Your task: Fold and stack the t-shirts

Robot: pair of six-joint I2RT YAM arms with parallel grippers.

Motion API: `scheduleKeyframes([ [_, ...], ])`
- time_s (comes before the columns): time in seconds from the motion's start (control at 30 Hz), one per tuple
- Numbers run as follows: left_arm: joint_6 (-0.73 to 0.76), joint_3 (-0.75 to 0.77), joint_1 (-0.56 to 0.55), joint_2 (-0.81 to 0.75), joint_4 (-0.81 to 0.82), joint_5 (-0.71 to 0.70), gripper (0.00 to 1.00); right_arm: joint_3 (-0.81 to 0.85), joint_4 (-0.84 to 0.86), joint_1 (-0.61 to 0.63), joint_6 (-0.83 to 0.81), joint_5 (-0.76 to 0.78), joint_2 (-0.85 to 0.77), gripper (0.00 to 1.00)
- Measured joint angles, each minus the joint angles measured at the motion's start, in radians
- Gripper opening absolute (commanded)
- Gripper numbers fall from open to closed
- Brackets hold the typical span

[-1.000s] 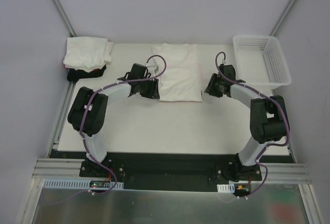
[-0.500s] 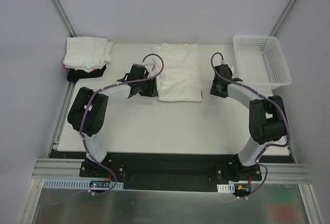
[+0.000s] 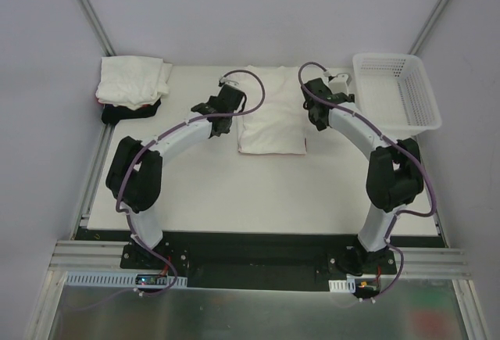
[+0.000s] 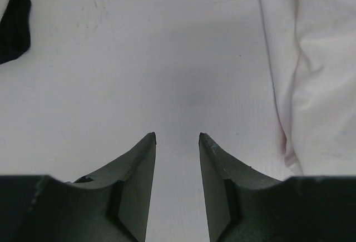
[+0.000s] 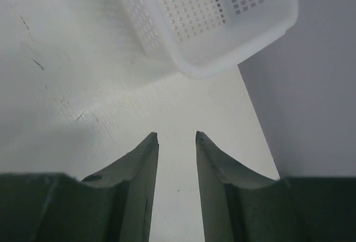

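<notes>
Top external view, looking down on a white table (image 3: 258, 191). At centre, toward the top of the frame, one white t-shirt (image 3: 271, 113) folded into a tall rectangle and lying flat, with a thin reddish line along its lower edge. At upper left, on the table's corner, a pile of folded white t-shirts (image 3: 133, 80) resting on a black t-shirt (image 3: 129, 111). At upper right, a white mesh basket (image 3: 387, 58). Left arm (image 3: 176, 133) curving up from the bottom edge, its head just beside the folded shirt's left edge. Right arm (image 3: 355, 125) mirroring it, head near the shirt's upper right corner, between shirt and basket.

Left wrist view: left gripper (image 4: 177, 136) at bottom centre, two dark fingers spread apart, gripping nothing, bare table between and beyond them. Shirt edge down the right side of the frame, black cloth in the upper left corner.

Right wrist view: right gripper (image 5: 177, 134) at bottom centre, fingers likewise spread, only table between them. Basket across the top of the frame, grey wall (image 5: 322, 114) at right.
</notes>
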Motion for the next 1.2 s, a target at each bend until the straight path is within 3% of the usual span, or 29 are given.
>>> scheduleKeyframes([
  [0.1, 0.012, 0.021, -0.033, -0.002, -0.040, -0.038, 0.36, -0.018, 0.015, -0.003, -0.031, -0.013, -0.008, 0.40],
  [0.23, 0.035, 0.010, -0.019, -0.071, -0.027, 0.073, 0.38, -0.207, 0.209, -0.005, -0.136, -0.197, -0.172, 0.49],
  [0.3, 0.069, -0.058, -0.001, -0.181, 0.066, 0.179, 0.50, -0.283, 0.278, -0.019, -0.181, -0.296, -0.301, 0.54],
  [0.5, 0.007, -0.254, 0.183, -0.558, 0.333, 0.585, 0.57, -0.217, 0.337, -0.211, -0.198, -0.611, -0.537, 0.70],
  [0.7, -0.100, -0.301, 0.230, -0.537, 0.443, 0.854, 0.68, -0.338, 0.380, -0.230, -0.157, -0.743, -0.556, 0.69],
  [0.83, -0.120, -0.342, 0.226, -0.391, 0.411, 0.980, 0.75, -0.422, 0.368, -0.219, -0.142, -0.703, -0.446, 0.70],
  [0.97, -0.103, -0.341, 0.226, -0.241, 0.381, 1.072, 0.88, -0.427, 0.344, -0.157, -0.153, -0.550, -0.345, 0.70],
  [1.2, 0.019, -0.238, 0.226, -0.081, 0.264, 1.146, 0.93, -0.352, 0.309, -0.021, -0.171, -0.159, -0.177, 0.70],
])
